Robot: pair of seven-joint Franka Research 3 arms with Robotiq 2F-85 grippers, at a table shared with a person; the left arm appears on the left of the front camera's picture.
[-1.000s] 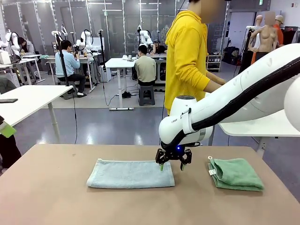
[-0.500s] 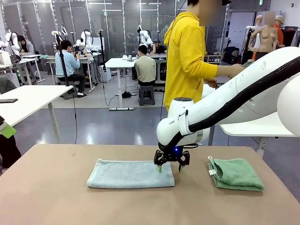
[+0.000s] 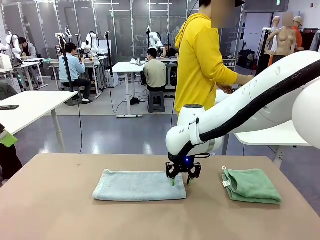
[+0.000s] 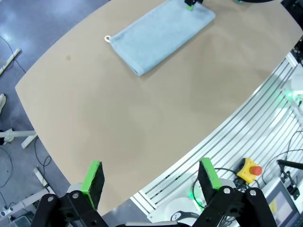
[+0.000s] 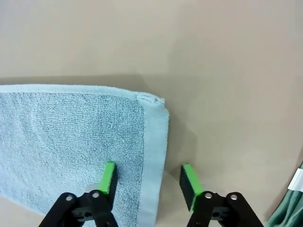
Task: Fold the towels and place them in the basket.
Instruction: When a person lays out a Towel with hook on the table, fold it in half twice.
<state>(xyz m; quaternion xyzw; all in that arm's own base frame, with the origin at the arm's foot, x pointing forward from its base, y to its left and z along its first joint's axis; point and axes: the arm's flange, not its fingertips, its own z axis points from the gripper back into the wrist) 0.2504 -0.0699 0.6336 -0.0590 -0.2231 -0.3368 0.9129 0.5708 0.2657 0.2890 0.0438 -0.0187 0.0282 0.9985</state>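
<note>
Blue-grey towel (image 3: 138, 185) lies flat on the desk (image 3: 60, 210). My right tool (image 3: 179, 181) straddles its right edge, jaws partly apart, gripping nothing. Right of that towel lies the green towel (image 3: 251, 186). My left tool (image 4: 150, 177) gapes wide, empty.

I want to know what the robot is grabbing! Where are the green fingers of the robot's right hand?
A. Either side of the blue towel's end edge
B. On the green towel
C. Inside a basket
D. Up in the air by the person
A: in the right wrist view the right gripper has one finger on the blue towel and the other on the bare table past its hem, jaws apart.
</note>
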